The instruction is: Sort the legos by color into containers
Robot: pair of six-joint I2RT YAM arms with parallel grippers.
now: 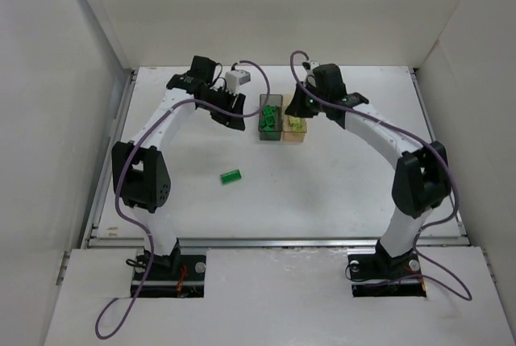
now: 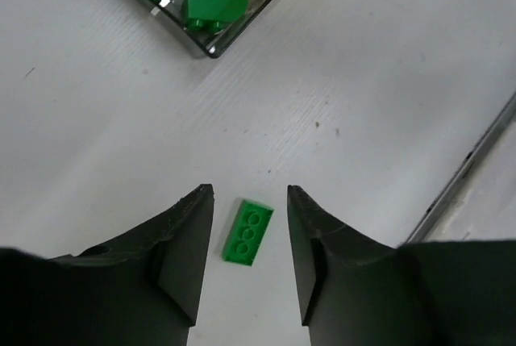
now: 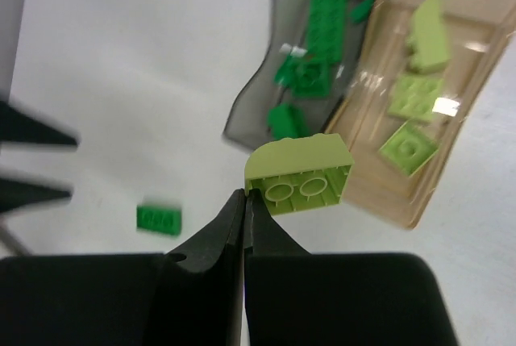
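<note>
The right claw (image 3: pixel 244 198) pinches a lime brick (image 3: pixel 300 170), round-topped and hollow underneath, over the translucent tan box (image 3: pixel 367 132). The left claw (image 2: pixel 250 191) hangs parted, empty, above a flat studded green brick (image 2: pixel 248 231) on the table (image 2: pixel 363 80).

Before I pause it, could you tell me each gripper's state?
Left gripper: open, empty.
Right gripper: shut on a pale green brick.

Nothing legible here: no lettering, label, brand mark or number can be made out on any surface — not in any of the three views.
</note>
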